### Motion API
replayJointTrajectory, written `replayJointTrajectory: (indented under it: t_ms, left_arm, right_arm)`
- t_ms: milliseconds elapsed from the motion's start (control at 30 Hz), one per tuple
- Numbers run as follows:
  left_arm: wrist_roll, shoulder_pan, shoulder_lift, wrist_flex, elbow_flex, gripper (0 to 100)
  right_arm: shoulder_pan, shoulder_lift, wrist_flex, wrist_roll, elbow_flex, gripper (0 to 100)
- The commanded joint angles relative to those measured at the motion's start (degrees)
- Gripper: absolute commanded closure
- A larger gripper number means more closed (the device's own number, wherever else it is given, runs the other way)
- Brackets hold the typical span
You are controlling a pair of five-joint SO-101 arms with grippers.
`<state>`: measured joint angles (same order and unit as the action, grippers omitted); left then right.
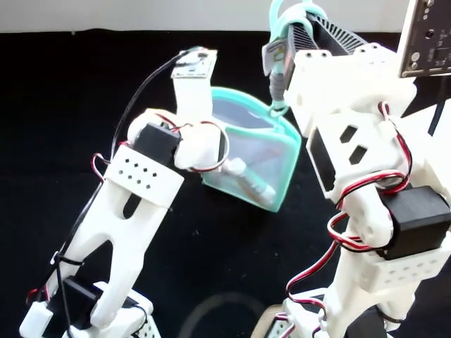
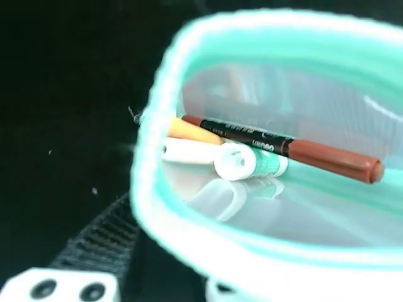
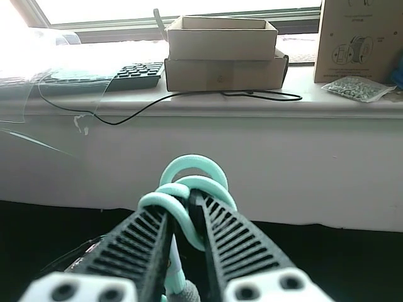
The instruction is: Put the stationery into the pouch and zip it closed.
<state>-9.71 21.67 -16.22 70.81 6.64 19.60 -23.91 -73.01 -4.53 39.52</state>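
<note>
A: Where's the pouch?
B: Over the black table (image 1: 70, 105). Teal pouch (image 1: 271, 151), mouth open, hung by its loop (image 3: 192, 170), pinched tight in right gripper (image 3: 182, 207)
A: And left gripper (image 2: 167, 248)?
B: At the rim, grip impossible to judge. Pens (image 2: 302, 151) lying inside

1. A matte black tabletop (image 1: 63, 91) meets a white wall (image 3: 315, 170).
2. The white windowsill (image 3: 352, 107) holds two stacked brown cardboard boxes (image 3: 220, 53), a black keyboard (image 3: 135, 72) and a thin black cable (image 3: 189, 97).
3. Daylight floods the window (image 3: 113, 6).
</note>
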Motion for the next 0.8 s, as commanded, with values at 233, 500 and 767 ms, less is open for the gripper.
replayJointTrajectory:
  t_ms: [233, 500, 767]
  left_arm:
    - [0.00, -6.29, -0.48, -10.02, 8.75, 99]
    - [0.18, -9.10, -0.48, -10.11, 8.84, 99]
    - [0.35, -8.22, -0.48, -10.90, 9.10, 99]
  right_arm:
    - [3.12, -2.07, -1.98, 0.18, 0.66, 99.3]
    - [8.04, -2.07, -2.24, 0.00, 0.75, 99.3]
    - [11.47, -1.54, -2.24, -5.10, 6.37, 99.3]
